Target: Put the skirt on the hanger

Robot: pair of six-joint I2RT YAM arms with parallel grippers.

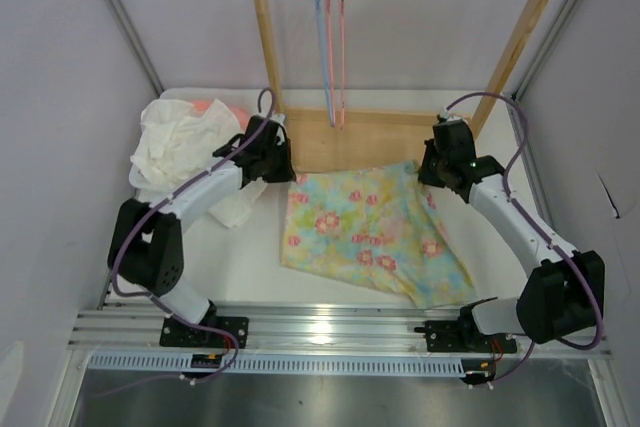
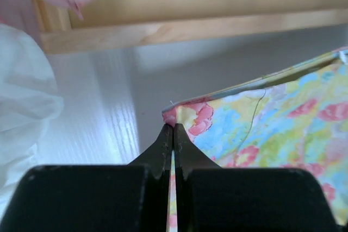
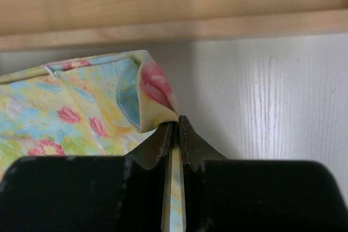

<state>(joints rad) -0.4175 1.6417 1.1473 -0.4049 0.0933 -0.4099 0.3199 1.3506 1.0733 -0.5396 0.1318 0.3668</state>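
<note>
We see the skirt [image 1: 370, 232], yellow and light blue with pink flowers, spread flat at centre frame. The thin light blue hanger [image 1: 323, 37] hangs edge-on at top centre, well apart.

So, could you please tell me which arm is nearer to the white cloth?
Left. The left arm has its jaws shut on a skirt corner just beside the white cloth; the right arm grips the opposite corner, with the skirt between it and the cloth.
</note>
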